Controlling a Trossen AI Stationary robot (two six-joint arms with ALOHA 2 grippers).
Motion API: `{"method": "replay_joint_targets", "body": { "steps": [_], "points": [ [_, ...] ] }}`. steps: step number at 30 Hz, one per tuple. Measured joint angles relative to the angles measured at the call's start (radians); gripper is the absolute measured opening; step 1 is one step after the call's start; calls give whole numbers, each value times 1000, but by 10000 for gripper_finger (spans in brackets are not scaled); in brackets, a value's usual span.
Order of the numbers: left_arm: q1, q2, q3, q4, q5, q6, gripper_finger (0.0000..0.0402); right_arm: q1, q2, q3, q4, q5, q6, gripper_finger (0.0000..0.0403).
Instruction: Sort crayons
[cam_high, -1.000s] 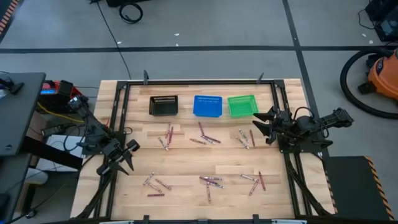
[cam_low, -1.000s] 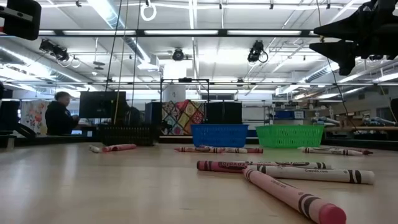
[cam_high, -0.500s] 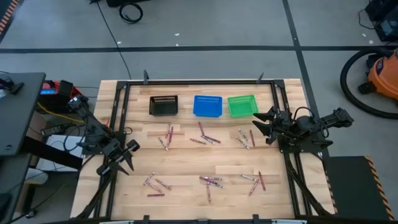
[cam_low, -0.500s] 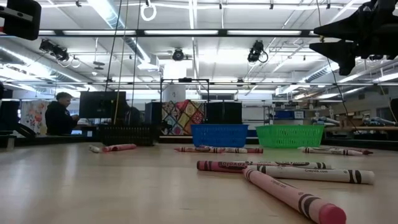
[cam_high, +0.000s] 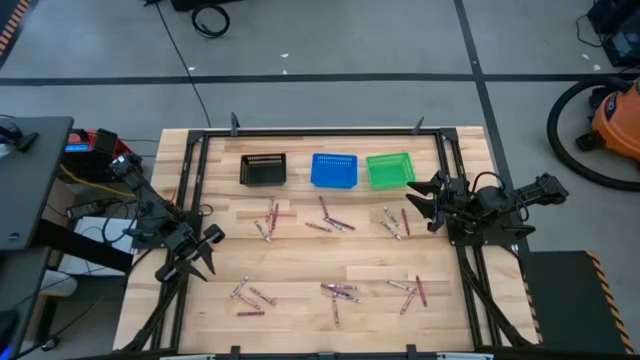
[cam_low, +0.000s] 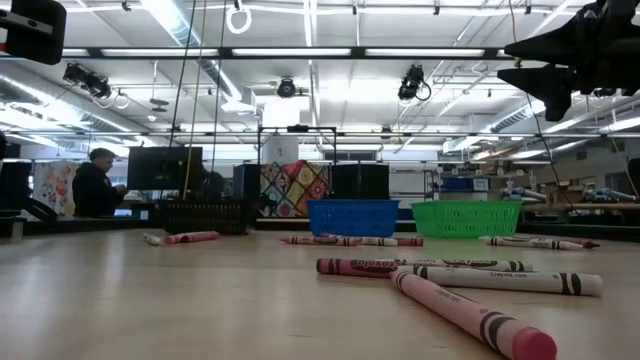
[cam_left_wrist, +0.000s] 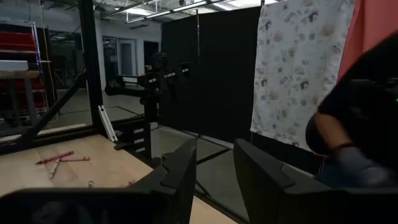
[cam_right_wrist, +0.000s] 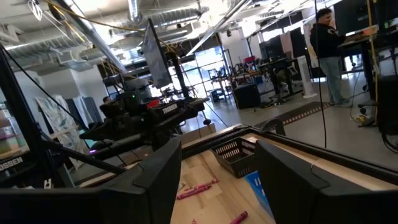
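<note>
Wooden slats make up the table (cam_high: 300, 255) we look down on, with crayons (cam_high: 335, 291) scattered in loose clusters across its middle and near edge, none of them in the black basket (cam_high: 263, 169), blue basket (cam_high: 334, 170) or green basket (cam_high: 389, 169) lined up along the far side. We see the left gripper (cam_high: 203, 255) raised at the table's left edge and the right gripper (cam_high: 423, 203) raised at its right edge near the green basket, both with jaws released and grasping nothing. Beyond the table, we make out a person (cam_low: 97, 183) at a desk in the room.

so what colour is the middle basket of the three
Blue: the middle basket sits between a black one and a green one, clearest in the high view.
</note>
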Motion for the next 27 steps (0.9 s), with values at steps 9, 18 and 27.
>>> {"method": "replay_joint_targets", "body": {
  "steps": [9, 18, 27],
  "points": [
    [0, 0, 0, 0, 0, 0, 118, 0, 0, 0, 0, 0, 0, 213],
    [0, 0, 0, 2, 0, 0, 118, 0, 0, 0, 0, 0, 0, 213],
    [0, 0, 0, 31, -93, 2, 119, 0, 0, 0, 0, 0, 0, 213]
  ]
}}
